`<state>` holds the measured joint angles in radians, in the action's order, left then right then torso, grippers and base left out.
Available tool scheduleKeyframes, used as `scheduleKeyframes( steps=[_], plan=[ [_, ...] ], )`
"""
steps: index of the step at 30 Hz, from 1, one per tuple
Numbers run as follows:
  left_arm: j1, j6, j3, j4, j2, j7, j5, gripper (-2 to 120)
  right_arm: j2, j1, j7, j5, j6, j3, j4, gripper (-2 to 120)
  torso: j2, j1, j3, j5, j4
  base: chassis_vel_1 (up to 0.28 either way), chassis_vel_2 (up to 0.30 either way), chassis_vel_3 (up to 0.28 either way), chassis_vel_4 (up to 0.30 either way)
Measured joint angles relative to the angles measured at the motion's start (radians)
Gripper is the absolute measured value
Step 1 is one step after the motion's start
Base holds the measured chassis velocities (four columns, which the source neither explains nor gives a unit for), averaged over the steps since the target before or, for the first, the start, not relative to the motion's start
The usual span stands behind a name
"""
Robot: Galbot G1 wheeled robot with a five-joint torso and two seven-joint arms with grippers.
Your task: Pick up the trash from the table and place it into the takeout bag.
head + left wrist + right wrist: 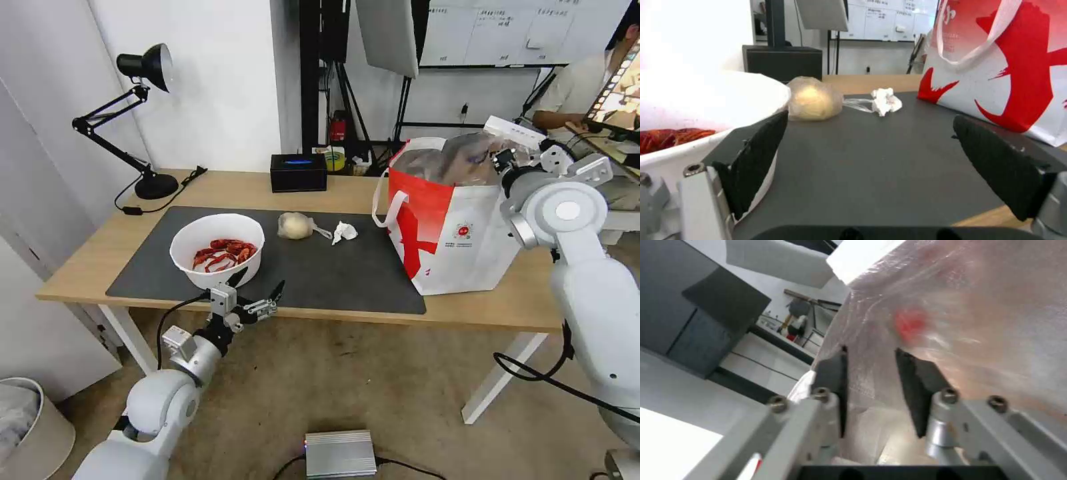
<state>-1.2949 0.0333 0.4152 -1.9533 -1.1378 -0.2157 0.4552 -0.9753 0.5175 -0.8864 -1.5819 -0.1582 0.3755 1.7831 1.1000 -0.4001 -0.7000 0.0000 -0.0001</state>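
The white bowl of red shells (217, 247) (706, 100) stands on the dark mat (333, 273) at the table's (333, 187) front left. My left gripper (259, 283) (870, 117) is open just beside the bowl at the mat's front edge, nothing between its fingers. Behind it lie the wrapped beige lump (294, 225) (811, 98) and the crumpled tissue (344, 231) (886, 101). The takeout bag (460, 233) (1009, 66) stands on the right. My right gripper (497, 160) (870, 351) is at the bag's mouth, partly open at the clear plastic wrap (460, 155) (973, 323).
A black box (298, 172) sits at the table's back edge. A black desk lamp (143, 120) stands at the back left with its cord on the wood. A silver box (340, 453) lies on the floor below, and a bin (27, 427) is at the lower left.
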Motion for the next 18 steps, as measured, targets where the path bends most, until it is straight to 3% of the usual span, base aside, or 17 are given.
scheduleKeyframes(
  steps=[7,10,12,13,18],
  plan=[
    [0.000,0.000,0.004,-0.005,-0.001,0.000,0.000,100,0.006,0.024,0.051,0.015,0.002,0.011,0.027,57,0.000,0.000,0.000,0.0000,0.0000,0.000,0.000,0.000,0.000],
    [-0.001,0.000,0.011,-0.011,-0.001,0.000,0.001,100,0.024,0.070,0.183,0.074,0.042,0.015,0.065,73,0.000,0.000,0.000,0.0000,0.0000,0.000,0.000,0.000,0.000],
    [-0.002,0.000,0.012,-0.011,-0.001,0.000,0.001,100,0.026,0.076,0.198,0.079,0.047,0.016,0.070,75,0.000,0.000,0.000,0.0000,0.0000,0.000,0.000,0.000,0.000],
    [-0.004,0.000,0.016,-0.016,-0.001,0.000,0.002,100,0.039,0.106,0.274,0.109,0.074,0.019,0.099,85,0.000,0.000,0.000,0.0001,0.0001,0.000,0.000,0.000,0.000],
    [-0.007,0.000,0.026,-0.025,-0.003,0.001,0.004,100,0.073,0.168,0.400,0.170,0.119,0.019,0.144,97,0.000,0.000,0.000,0.0001,0.0000,0.000,0.000,0.000,0.000]
  ],
)
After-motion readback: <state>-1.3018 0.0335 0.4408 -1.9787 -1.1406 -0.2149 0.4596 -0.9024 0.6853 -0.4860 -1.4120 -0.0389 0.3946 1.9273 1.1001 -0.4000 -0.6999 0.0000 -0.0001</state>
